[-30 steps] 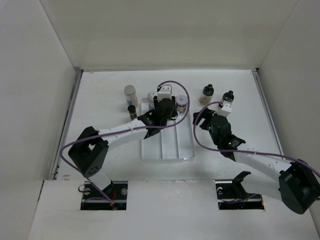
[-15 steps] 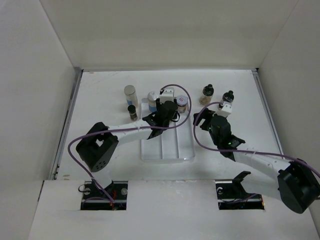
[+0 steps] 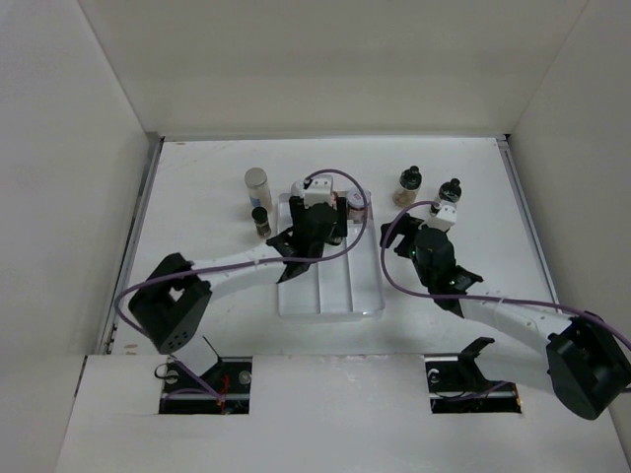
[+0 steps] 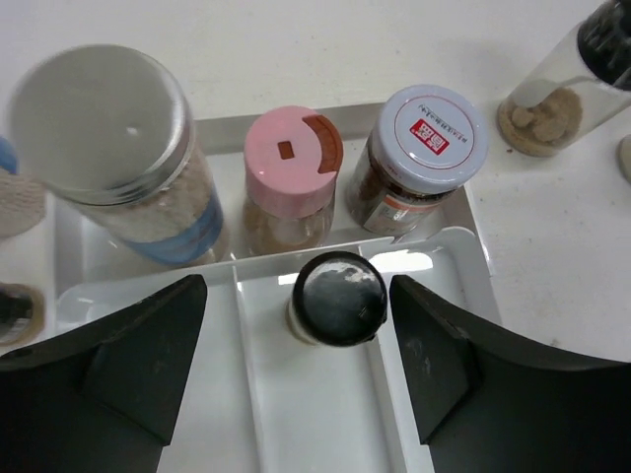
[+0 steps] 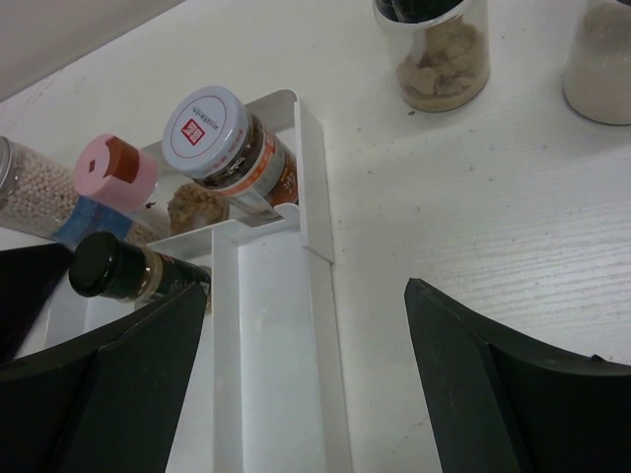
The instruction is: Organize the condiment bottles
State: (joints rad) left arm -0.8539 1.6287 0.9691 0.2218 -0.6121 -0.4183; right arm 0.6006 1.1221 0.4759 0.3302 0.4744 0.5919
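The tray (image 4: 315,414) holds four bottles (image 4: 293,163) — two jars (image 3: 408,184) stand right of it.

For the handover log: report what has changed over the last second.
The left gripper shifted slightly left and back toward the near edge, above the white tray. Its jaws now stand open on either side of a black-capped bottle standing in the tray. The right gripper, the tray and the silver-capped jar left of it stayed put.

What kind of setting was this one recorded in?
Probably a lab test booth rather than a kitchen: plain white panels box in a white table, and spice bottles and a compartment tray are laid out like props.
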